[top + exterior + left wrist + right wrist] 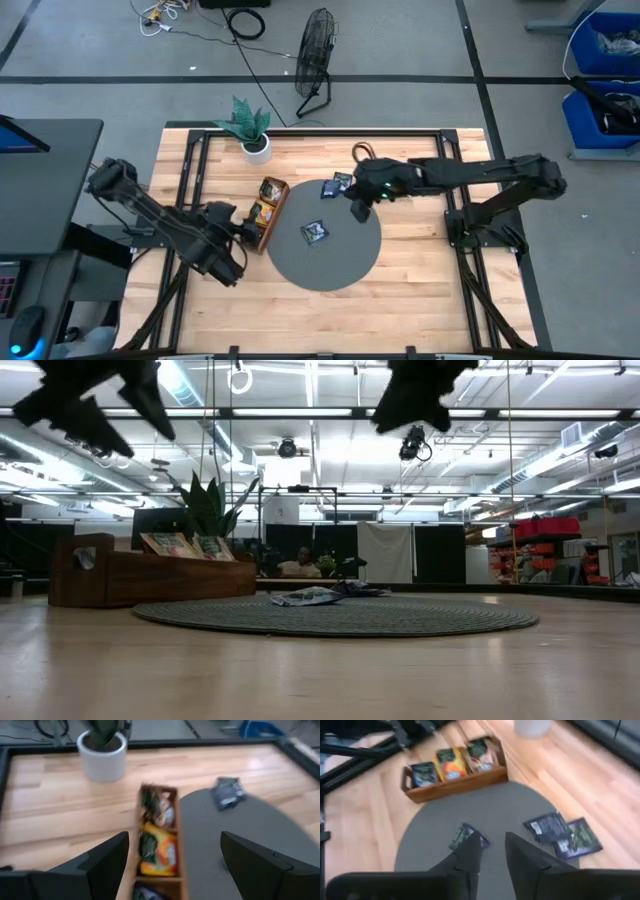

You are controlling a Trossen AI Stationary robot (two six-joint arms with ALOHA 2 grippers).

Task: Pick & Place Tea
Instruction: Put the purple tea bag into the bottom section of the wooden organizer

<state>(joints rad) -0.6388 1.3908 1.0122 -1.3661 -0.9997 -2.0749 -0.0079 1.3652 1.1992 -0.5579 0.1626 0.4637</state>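
Note:
A dark sachet [314, 232] lies flat on the round grey mat [340, 262]. Two more dark sachets [337, 186] lie side by side, overlapping at the mat's far edge. The wooden tray [268, 213] left of the mat holds several sachets upright, among them an orange one [159, 851]. My right gripper [493, 847] hangs raised over the mat, open by a narrow gap, with the single sachet [465, 836] just beyond its fingertips. My left gripper [175, 865] is wide open, raised at the tray's near end, and holds nothing.
A potted plant in a white pot [256, 147] stands on the table beyond the tray's far end. In the low view both grippers [100, 400] [415, 390] hang well above the tabletop. Bare wood lies at the near side of the mat [340, 618].

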